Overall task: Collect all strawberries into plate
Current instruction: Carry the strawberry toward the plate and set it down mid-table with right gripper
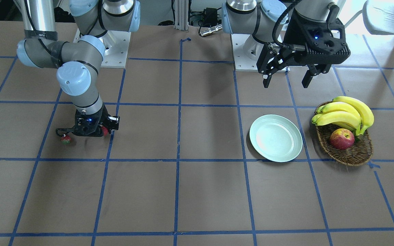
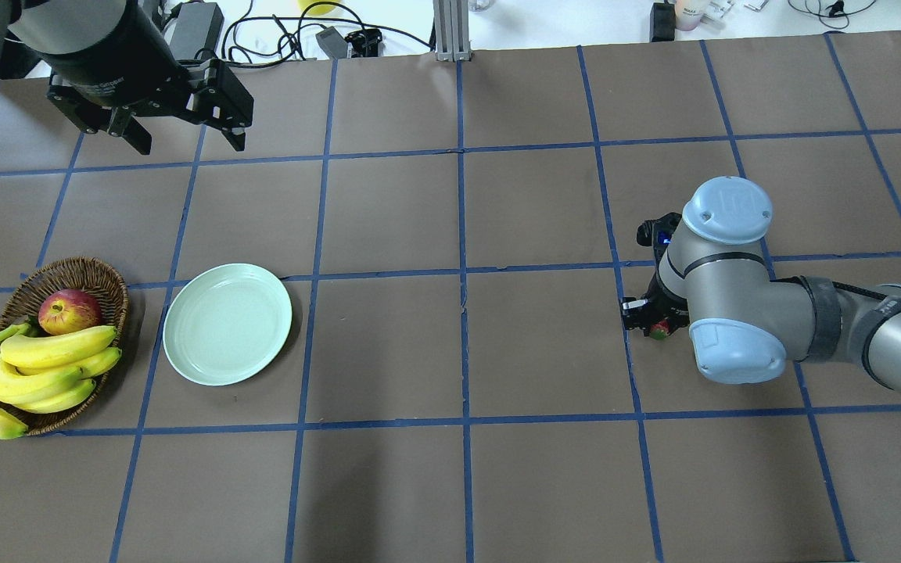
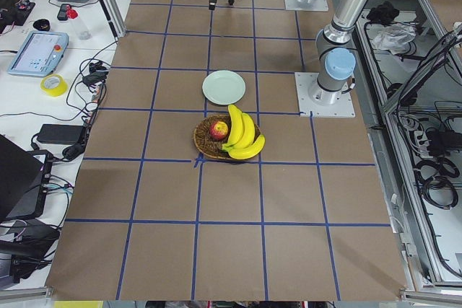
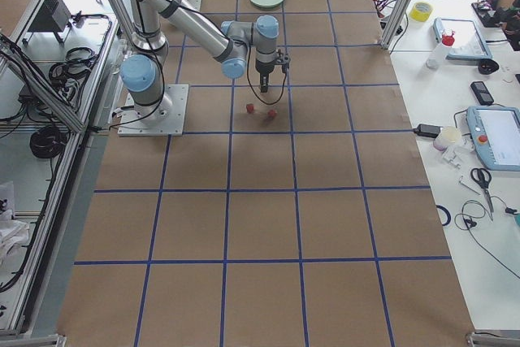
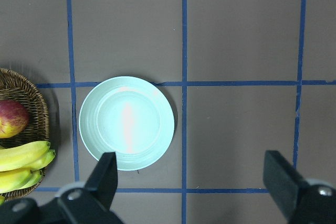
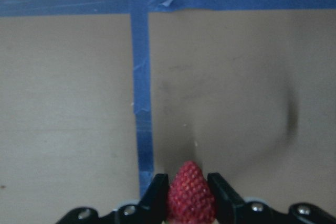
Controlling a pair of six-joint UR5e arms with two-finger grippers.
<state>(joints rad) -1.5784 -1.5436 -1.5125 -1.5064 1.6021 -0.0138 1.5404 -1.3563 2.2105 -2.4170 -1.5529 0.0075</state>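
My right gripper (image 6: 190, 184) is shut on a red strawberry (image 6: 190, 195), low over the table beside a blue tape line; the fruit shows under the wrist in the front view (image 1: 105, 131) and the overhead view (image 2: 660, 331). A second strawberry (image 1: 65, 138) lies on the table just beside that gripper. The exterior right view shows two strawberries (image 4: 250, 108) (image 4: 272, 114) on the table near the gripper. The pale mint-green plate (image 1: 275, 137) (image 2: 227, 323) is empty. My left gripper (image 1: 286, 80) (image 5: 190, 161) is open and empty, high above and behind the plate (image 5: 126, 123).
A brown wicker basket (image 1: 351, 155) (image 2: 67, 274) with bananas (image 1: 344, 114) and a red-yellow apple (image 1: 341, 138) stands right beside the plate, on the side away from my right arm. Blue tape lines grid the brown table.
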